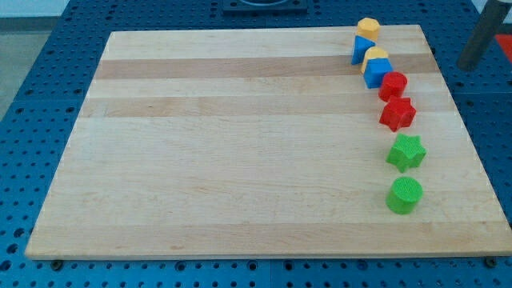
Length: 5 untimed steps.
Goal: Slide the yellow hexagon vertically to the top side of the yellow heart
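**Entry: yellow hexagon, upper right of board, placement step**

- Pale wooden board (pixel 240 160): lies on a blue perforated table (pixel 48 48).
- Yellow hexagon block (pixel 368 27): upper right of the frame, close to the board's top edge.
- Yellow heart block (pixel 375 56): just below the hexagon and slightly right, shape only partly legible.
- Blue block (pixel 360 50): touches the hexagon from below, left of the heart.
- Second blue block (pixel 376 74): sits under the heart.
- Red blocks (pixel 393 84), (pixel 397 114), green star (pixel 406 152), green cylinder (pixel 404 195): a column running down the right side.
- My tip (pixel 465 66): off the board at the upper right, well apart from every block.
- Pincer: none fitted, only a rod, so there is no open or closed state to record.

Handling note: the hexagon appears already above the heart, only a little left of it. A short, slow nudge from its left face should square it. Pushing upward risks sending it off the edge, and a low approach would disturb the blue block and the heart.
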Each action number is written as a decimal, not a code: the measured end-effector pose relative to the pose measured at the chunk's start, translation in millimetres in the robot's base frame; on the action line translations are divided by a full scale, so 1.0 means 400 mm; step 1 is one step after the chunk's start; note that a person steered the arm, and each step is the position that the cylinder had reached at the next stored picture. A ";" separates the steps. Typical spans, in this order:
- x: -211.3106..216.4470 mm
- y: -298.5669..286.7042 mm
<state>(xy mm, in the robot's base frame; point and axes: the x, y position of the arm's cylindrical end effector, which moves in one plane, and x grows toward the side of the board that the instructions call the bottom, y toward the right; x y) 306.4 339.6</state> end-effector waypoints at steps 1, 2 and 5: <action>-0.001 -0.015; 0.005 -0.020; 0.178 -0.056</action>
<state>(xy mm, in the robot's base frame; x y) 377.7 317.2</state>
